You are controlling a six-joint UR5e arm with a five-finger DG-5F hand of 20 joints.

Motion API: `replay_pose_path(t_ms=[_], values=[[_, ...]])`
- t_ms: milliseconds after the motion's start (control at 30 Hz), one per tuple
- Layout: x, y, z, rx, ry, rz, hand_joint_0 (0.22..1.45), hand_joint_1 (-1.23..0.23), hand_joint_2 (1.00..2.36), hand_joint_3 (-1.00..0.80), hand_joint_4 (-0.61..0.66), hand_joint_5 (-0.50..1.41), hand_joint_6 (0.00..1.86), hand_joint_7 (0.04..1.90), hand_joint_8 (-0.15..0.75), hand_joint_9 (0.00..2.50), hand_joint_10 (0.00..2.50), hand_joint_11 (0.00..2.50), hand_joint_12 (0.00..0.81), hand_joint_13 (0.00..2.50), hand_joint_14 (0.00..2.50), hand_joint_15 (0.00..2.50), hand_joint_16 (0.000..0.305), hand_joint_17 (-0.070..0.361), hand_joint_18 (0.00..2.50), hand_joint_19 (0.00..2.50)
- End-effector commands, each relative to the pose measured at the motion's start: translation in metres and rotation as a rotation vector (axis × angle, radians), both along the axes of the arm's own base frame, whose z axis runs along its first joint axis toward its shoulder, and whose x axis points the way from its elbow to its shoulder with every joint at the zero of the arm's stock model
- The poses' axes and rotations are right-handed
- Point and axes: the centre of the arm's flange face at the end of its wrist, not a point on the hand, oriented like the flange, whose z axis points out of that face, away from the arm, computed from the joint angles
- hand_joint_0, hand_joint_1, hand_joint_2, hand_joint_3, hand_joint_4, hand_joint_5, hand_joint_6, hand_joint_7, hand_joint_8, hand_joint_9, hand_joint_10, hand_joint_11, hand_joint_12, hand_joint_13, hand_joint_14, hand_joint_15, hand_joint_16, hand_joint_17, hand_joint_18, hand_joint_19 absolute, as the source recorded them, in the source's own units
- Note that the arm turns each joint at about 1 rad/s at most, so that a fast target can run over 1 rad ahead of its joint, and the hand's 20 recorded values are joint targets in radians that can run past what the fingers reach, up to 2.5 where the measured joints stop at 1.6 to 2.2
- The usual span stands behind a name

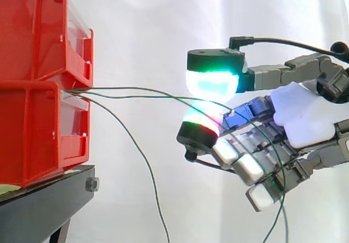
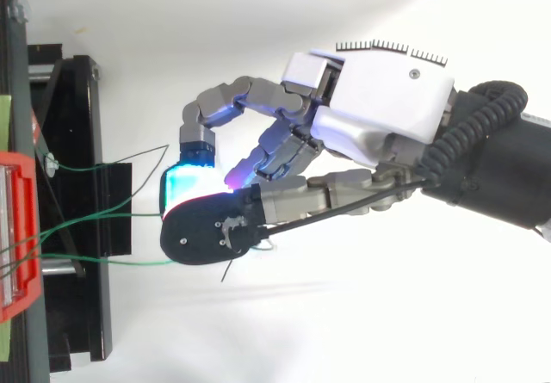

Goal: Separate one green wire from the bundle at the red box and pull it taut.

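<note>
Two stacked red boxes (image 1: 32, 128) stand at the left on a black stand (image 1: 49, 199). Several thin green wires come out of the gap between them. Two of these wires (image 1: 136, 96) run nearly level to the right, into the pinch between two glowing green fingertips (image 1: 212, 82) of my hand (image 1: 302, 114). They then trail down across the other fingers. A third wire (image 1: 136, 150) sags down on its own. In the top view one wire (image 2: 129, 214) reaches the cyan pad of the hand (image 2: 387, 99). Another wire (image 2: 112, 261) passes under the thumb's dark tip. The red box (image 2: 17, 228) sits at the left edge.
A third wire in the top view (image 2: 129, 158) runs out past the stand (image 2: 77, 228) and bends sharply back toward it. A white curtain forms the backdrop. The arm enters from the right.
</note>
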Motion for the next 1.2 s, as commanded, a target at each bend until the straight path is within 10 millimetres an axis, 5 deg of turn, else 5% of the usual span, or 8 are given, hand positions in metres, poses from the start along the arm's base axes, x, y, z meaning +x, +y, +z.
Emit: replay_pose_path(t_ms=[0,200,667,800,1167], values=[[-0.0002,0.0004,-0.0003,0.0,0.001,0.001,0.6,-0.72,1.02,-0.15,0.04,-0.11,0.88,1.24,0.336,0.93,0.01,0.38,0.469,0.98,0.01,0.37,0.066,0.148,0.89,0.52],[-0.0003,-0.0005,-0.0004,-0.001,0.003,0.003,0.6,-0.74,1.02,-0.14,-0.01,-0.1,0.88,1.24,0.292,0.64,0.0,0.01,0.43,0.68,0.01,0.14,0.062,0.14,0.79,0.43],[-0.0004,-0.0027,-0.0004,-0.002,0.004,0.0,0.6,-0.76,1.01,-0.14,0.0,-0.1,0.87,1.27,0.306,0.67,0.0,0.0,0.414,0.52,0.0,0.07,0.061,0.138,0.64,0.37],[-0.0004,-0.0027,-0.0004,-0.002,0.004,0.0,0.6,-0.74,1.01,-0.14,0.0,-0.1,0.87,1.28,0.294,0.82,0.01,0.31,0.408,0.59,0.01,0.2,0.061,0.137,0.64,0.42],[-0.0003,-0.0015,-0.0005,-0.003,0.004,0.004,0.6,-0.74,1.02,-0.15,0.0,-0.11,0.87,1.25,0.293,0.95,0.02,0.65,0.413,0.73,0.02,0.4,0.06,0.136,0.66,0.48]])
